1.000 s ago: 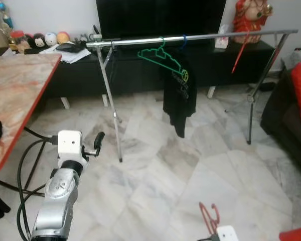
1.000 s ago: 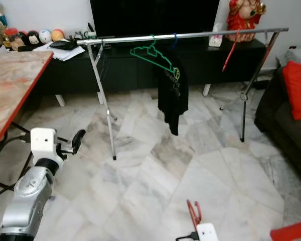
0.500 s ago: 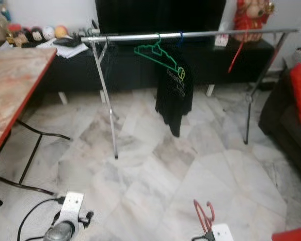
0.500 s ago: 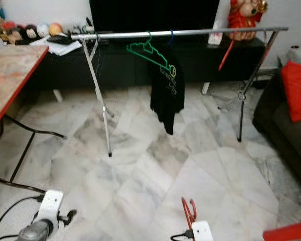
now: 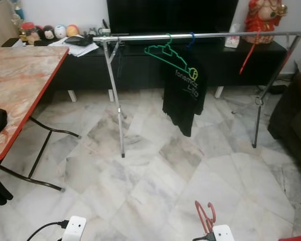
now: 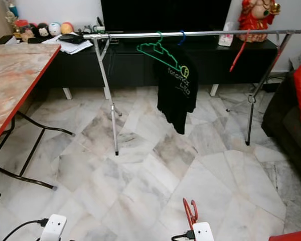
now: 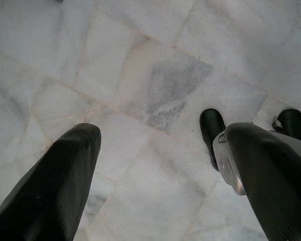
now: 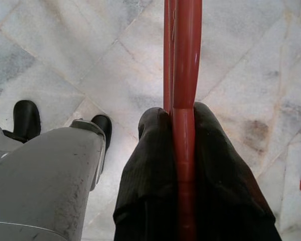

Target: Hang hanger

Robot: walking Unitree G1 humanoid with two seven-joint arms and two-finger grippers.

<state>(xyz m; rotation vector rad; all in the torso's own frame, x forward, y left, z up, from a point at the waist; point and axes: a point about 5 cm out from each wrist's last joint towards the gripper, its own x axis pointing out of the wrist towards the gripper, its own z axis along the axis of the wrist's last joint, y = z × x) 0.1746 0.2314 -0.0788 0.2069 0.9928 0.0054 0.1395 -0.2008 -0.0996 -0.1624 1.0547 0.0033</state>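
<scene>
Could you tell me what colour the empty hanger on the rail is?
Green hanger, clearest in the left eye view.

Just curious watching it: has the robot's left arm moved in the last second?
Hardly. The left gripper had already dropped to low over the floor.

Before us the clothes rail (image 5: 200,36) runs across the room from left to right, well beyond our arms. On it hang an empty hanger (image 5: 166,54) and, just to its right and touching it, a shirt (image 5: 184,93); further right a second hanger (image 5: 250,50) dangles from the same rail. Behind the rail stands a low cabinet (image 5: 140,68) with a screen (image 5: 170,15) on it. To our left is the surface (image 5: 17,83). At the lower edge the right hand (image 8: 183,150) grips a hanger (image 6: 190,213) — between its fingers — above the floor (image 5: 155,191).
</scene>
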